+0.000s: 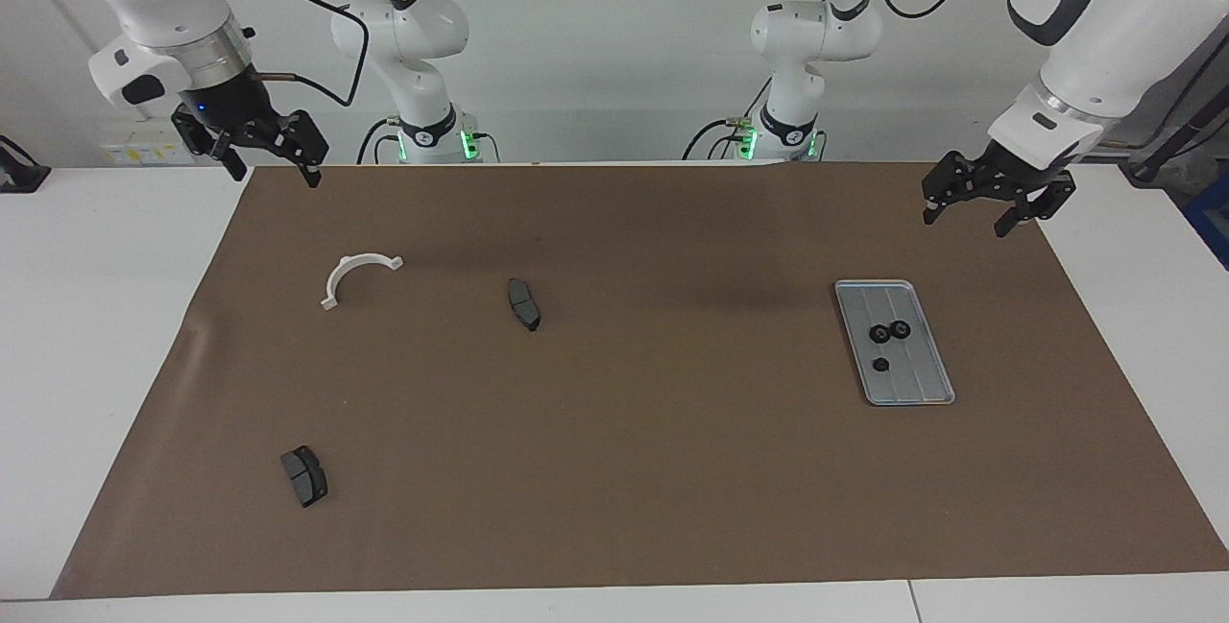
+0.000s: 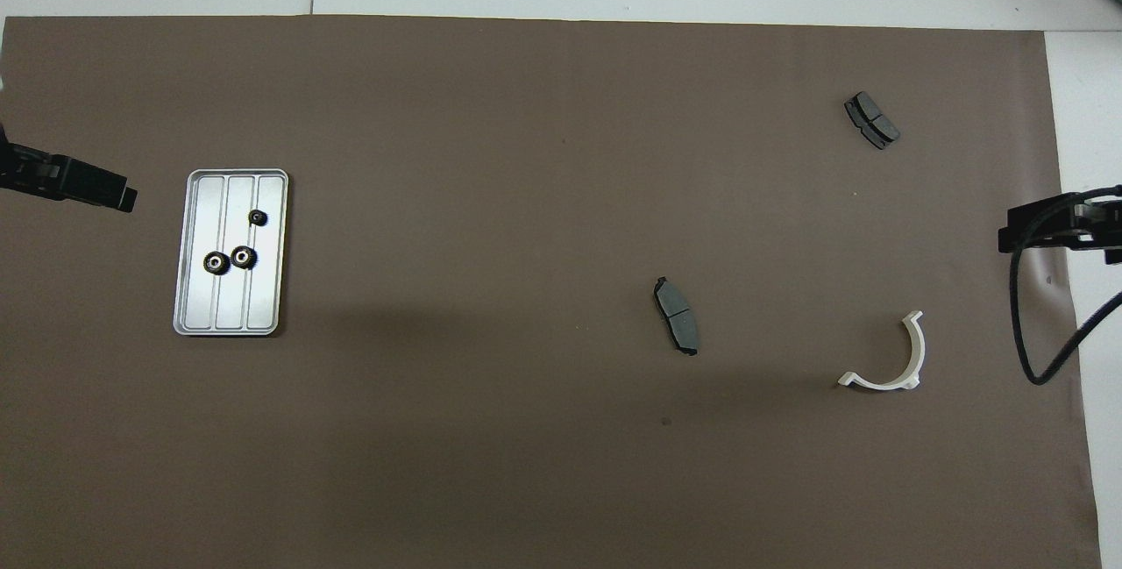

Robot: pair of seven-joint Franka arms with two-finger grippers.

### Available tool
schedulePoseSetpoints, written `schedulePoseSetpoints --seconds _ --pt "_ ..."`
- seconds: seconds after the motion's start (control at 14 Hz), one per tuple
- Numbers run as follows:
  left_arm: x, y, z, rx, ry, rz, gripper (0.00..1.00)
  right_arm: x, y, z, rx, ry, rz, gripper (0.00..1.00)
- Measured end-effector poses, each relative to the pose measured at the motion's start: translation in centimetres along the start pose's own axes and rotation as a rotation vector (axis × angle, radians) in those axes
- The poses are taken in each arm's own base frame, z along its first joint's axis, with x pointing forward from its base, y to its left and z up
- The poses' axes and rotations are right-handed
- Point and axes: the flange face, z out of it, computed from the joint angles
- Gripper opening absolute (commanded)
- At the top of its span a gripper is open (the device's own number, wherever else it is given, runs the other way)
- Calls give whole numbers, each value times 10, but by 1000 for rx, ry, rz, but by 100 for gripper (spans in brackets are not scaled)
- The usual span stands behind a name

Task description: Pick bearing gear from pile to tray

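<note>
The flat silver-grey metal tray [image 1: 895,343] with its raised rim lies toward the left arm's end of the brown mat, and three small black round gears [image 1: 890,332] sit inside it: two side by side touching, a third one [image 1: 880,365] apart, farther from the robots. No gear is left loose on the mat, so the sorting looks finished as far as gears go.

What remains of the pile is spread toward the right arm's end: a white half-ring bracket [image 1: 357,275], a dark grey brake-pad piece [image 1: 523,303] near the mat's middle, and a second brake-pad piece [image 1: 304,475] well apart, farthest from the robots (none of these belongs in the tray).

The left gripper [image 1: 995,195] hangs raised over the mat's edge at its own end, clear of the tray, its fingers spread wide with nothing between them; that fits a hand that has nothing more to carry. The right gripper [image 1: 255,145] waits high over the mat's corner at its end, fingers likewise apart and empty.
</note>
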Motion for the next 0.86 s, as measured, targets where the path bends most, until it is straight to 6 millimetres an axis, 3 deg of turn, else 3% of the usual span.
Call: schedulePoseSetpoints --seconds 0.57,0.86 --pt "-5 -12 -3 30 -4 -53 100 0 -1 0 0 3 -1 100" --pt "-16 -24 8 23 -30 -82 100 0 0 0 0 3 1 100"
